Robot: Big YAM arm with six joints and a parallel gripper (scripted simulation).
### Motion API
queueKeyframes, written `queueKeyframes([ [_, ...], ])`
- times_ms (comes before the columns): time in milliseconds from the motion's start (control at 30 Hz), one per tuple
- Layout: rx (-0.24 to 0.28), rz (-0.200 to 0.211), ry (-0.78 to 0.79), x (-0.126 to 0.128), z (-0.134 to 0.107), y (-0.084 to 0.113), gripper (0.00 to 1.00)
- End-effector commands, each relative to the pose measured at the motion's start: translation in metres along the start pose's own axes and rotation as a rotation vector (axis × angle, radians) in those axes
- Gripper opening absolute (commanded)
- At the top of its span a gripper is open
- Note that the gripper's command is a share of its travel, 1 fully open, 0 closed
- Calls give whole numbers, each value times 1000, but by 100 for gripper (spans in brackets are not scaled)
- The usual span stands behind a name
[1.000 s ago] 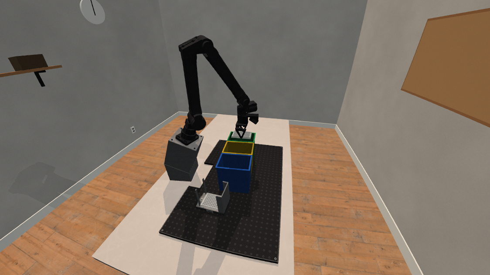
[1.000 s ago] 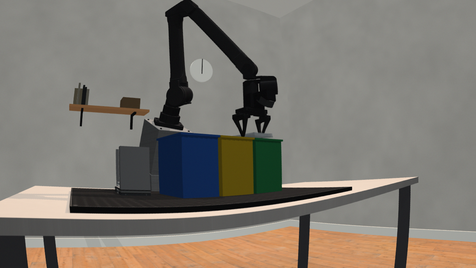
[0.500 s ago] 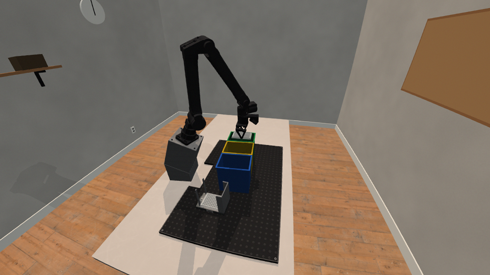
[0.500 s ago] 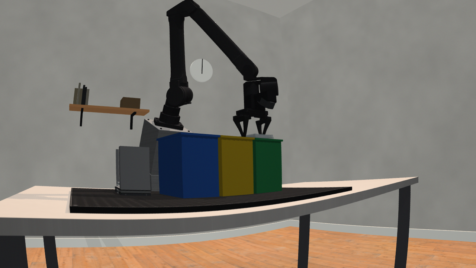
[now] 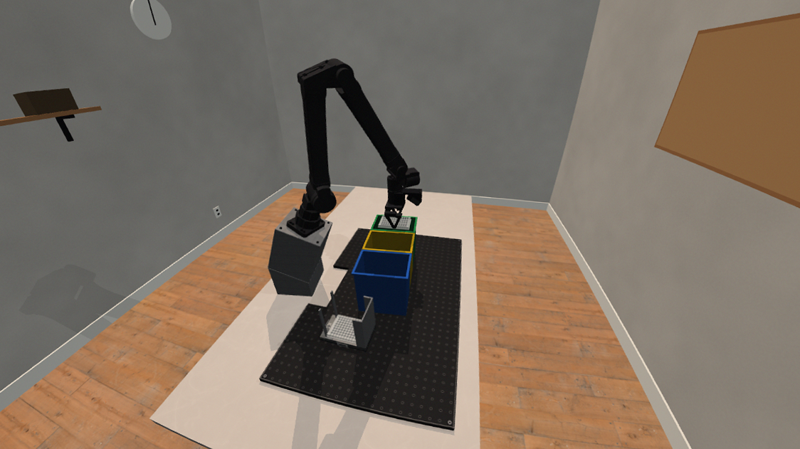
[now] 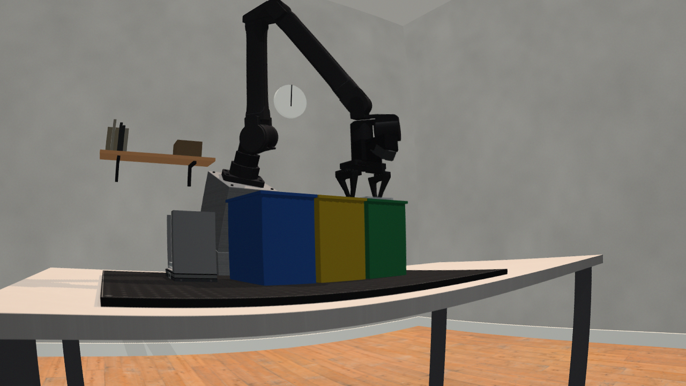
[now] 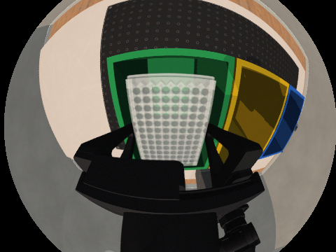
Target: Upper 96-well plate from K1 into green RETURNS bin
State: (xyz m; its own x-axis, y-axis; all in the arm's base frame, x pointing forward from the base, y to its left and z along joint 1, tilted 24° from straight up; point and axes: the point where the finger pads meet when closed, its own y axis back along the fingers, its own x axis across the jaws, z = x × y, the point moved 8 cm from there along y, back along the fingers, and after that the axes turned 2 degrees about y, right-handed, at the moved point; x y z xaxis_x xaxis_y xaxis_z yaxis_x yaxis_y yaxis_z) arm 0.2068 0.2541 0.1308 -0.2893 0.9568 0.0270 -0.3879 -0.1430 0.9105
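My gripper (image 5: 393, 217) (image 6: 363, 192) (image 7: 169, 145) is shut on the white 96-well plate (image 5: 382, 220) (image 7: 170, 108), gripping it by its long sides. It holds the plate flat at the mouth of the green bin (image 5: 393, 230) (image 6: 385, 239) (image 7: 168, 53), about level with the rim; the bin's inner walls show around the plate in the wrist view. The grey stack rack K1 (image 5: 367, 325) (image 6: 192, 242) stands at the near end of the row and holds the lower plate (image 5: 340, 328). All three bins stand upright.
The yellow bin (image 5: 388, 241) (image 6: 339, 239) (image 7: 254, 98) touches the green one, and the blue bin (image 5: 382, 285) (image 6: 270, 239) (image 7: 287, 122) follows it towards the rack. All stand on a black perforated board (image 5: 378, 375). The arm's grey base (image 5: 296, 259) is left of the bins.
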Motion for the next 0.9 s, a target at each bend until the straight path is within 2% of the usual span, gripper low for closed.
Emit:
queueKeyframes([
  [0, 10, -7, 9, -3, -1, -8, 0],
  [867, 11, -8, 8, -5, -2, -24, 0],
])
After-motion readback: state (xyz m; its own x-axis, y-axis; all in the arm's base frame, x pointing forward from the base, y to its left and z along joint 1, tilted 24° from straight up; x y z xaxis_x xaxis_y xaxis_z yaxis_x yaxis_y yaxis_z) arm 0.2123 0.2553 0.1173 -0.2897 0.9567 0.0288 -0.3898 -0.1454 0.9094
